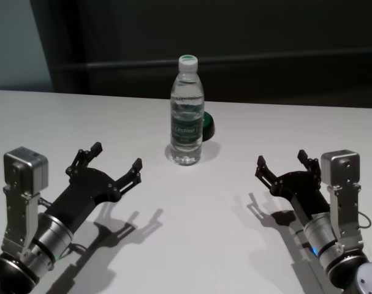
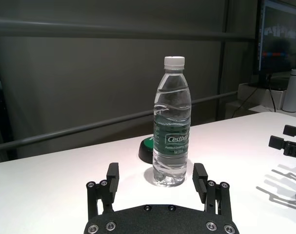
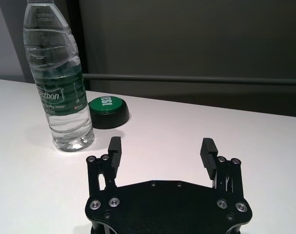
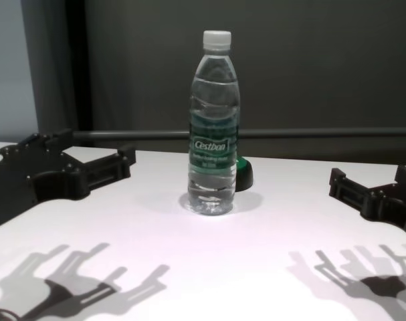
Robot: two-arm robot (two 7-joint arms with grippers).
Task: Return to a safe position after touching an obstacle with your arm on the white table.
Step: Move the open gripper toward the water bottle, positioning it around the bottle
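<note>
Tabletop space is being taken up almost wholly by the white table (image 1: 235, 245), whose far edge is being backed by a dark wall. Two arms are being held low above it, one at each near corner, and their shadows are being thrown on the surface under them. On the robot's left, the left gripper (image 1: 115, 163) is being held clear of the table, angled toward the middle, with its fingers spread wide apart and nothing between them. On the robot's right, the right gripper (image 1: 282, 163) is being held in much the same way, its fingers likewise parted and empty.

Between the two, toward the far side of the table, the water bottle (image 1: 187, 113) is being kept upright on its base, white cap on top and green label round its middle. It is standing well apart from both grippers and is being touched by neither. In the left wrist view the bottle (image 2: 172, 124) is being framed between the open fingers but farther off.

Just behind the bottle, on its right side, a small green-topped button (image 3: 108, 111) is being seen resting flat on the table, close to the bottle's base.
</note>
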